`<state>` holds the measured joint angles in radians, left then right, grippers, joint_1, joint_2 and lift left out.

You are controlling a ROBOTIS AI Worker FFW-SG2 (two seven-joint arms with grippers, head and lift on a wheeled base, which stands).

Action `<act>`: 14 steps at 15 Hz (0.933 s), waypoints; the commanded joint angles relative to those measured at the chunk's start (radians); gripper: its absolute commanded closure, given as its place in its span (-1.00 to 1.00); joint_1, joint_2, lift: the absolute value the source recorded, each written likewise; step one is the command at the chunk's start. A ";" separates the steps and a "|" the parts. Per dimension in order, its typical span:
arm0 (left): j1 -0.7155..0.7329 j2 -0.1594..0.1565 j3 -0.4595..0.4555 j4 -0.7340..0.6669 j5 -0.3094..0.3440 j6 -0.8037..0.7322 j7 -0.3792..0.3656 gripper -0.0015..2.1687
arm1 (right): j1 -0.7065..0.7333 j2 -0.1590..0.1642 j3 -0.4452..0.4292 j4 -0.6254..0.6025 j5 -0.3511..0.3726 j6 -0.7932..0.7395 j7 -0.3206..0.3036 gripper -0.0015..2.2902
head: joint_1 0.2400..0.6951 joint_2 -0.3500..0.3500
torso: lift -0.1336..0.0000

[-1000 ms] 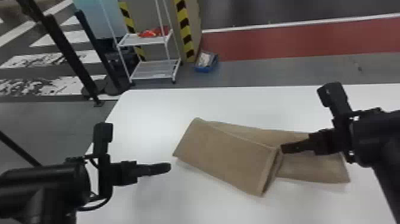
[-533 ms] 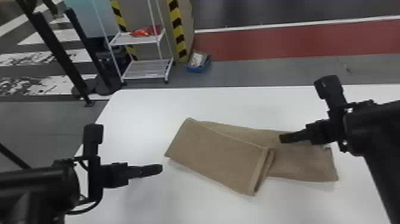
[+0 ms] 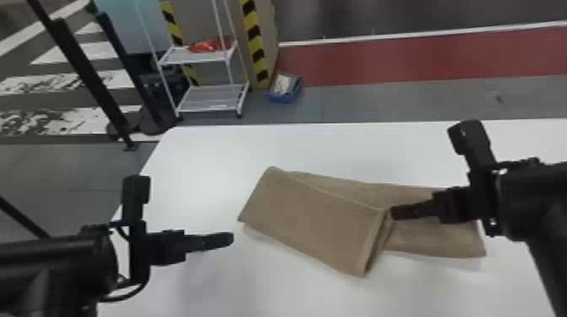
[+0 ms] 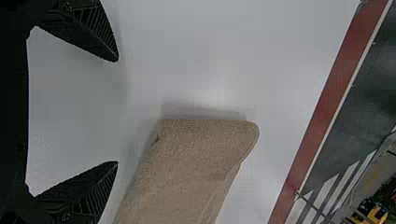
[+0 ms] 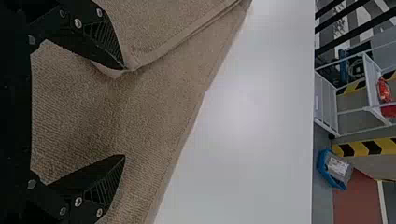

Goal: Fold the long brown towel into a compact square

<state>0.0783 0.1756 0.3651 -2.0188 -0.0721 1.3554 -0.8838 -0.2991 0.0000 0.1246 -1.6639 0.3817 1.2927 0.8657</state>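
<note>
The brown towel (image 3: 312,219) lies partly folded on the white table, its left part doubled over at a slant and its right part reaching out beneath. My left gripper (image 3: 230,239) is just left of the folded end, apart from it. In the left wrist view, that gripper (image 4: 116,112) stands open beside the towel (image 4: 191,168), nothing between its fingers. My right gripper (image 3: 394,212) is over the towel's right part, by the folded flap's edge. The right wrist view has this gripper (image 5: 125,114) open above the towel (image 5: 154,107), one fingertip at the flap's edge.
The white table (image 3: 211,160) extends behind and in front of the towel. Beyond its far edge stand a white wire shelf (image 3: 211,99) and a blue bin (image 3: 286,87) on the floor. Dark posts (image 3: 90,80) rise past the table's left corner.
The whole head view has shifted slightly, with table and towel a little further left. My right gripper now sits about as near the folded flap's edge as half a second ago.
</note>
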 commanded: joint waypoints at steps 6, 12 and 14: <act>0.003 -0.001 -0.005 0.002 0.000 0.000 -0.001 -0.91 | -0.043 0.001 0.001 0.104 0.016 -0.051 -0.017 -0.79 | 1.00 0.65 | -0.86; 0.005 -0.001 -0.002 0.002 0.000 0.000 -0.001 -0.91 | -0.100 0.001 -0.037 0.182 0.019 -0.137 -0.043 -0.79 | 1.00 0.60 | -0.86; 0.005 -0.001 0.001 0.002 0.000 0.000 0.000 -0.91 | -0.100 0.001 -0.048 0.164 0.006 -0.128 -0.042 -0.79 | 1.00 0.57 | -0.86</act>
<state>0.0828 0.1749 0.3647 -2.0172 -0.0721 1.3554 -0.8843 -0.3977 0.0000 0.0844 -1.4850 0.3977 1.1589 0.8229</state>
